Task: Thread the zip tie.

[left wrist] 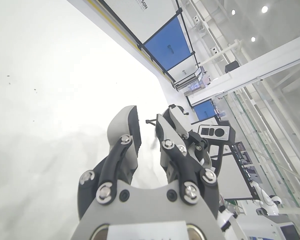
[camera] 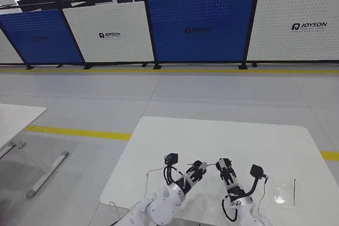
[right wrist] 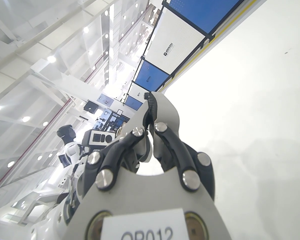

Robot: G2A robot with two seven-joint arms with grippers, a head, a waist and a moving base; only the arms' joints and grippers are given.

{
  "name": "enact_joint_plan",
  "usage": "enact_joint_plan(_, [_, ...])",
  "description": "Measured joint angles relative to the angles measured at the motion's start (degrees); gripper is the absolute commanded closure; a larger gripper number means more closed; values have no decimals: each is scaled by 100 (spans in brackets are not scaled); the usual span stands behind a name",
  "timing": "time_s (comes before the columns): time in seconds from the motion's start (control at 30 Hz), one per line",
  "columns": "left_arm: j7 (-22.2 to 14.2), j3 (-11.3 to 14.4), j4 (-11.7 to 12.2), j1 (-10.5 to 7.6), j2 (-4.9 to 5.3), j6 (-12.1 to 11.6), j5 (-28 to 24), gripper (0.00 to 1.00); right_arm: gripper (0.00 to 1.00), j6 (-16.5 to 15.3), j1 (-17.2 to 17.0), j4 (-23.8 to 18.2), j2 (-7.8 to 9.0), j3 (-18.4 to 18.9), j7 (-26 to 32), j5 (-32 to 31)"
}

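Tabletop (camera: pixel 214 135), smooth matte white, before perforated blue-and-white panels (camera: pixel 200 28); your left tool (left wrist: pixel 145 116) is slightly open, your right tool (right wrist: pixel 150 100) pinches a thin black zip tie (left wrist: pixel 148 121).

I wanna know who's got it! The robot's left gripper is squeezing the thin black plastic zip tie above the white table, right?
Not the left one. The right gripper is shut on the thin black plastic zip tie above the white table; the right wrist view shows it pinched between the fingers. The left gripper is open.
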Motion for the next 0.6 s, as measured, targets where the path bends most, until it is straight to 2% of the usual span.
enact_joint_plan(0.27, [-8, 15, 16, -10, -12, -32, 25, 100, 100, -27, -13, 38, -38, 57, 55, -23])
enact_joint_plan(0.6, [10, 64, -8, 35, -6, -274, 296, 100, 100, -92, -7, 87, -72, 133, 295, 28])
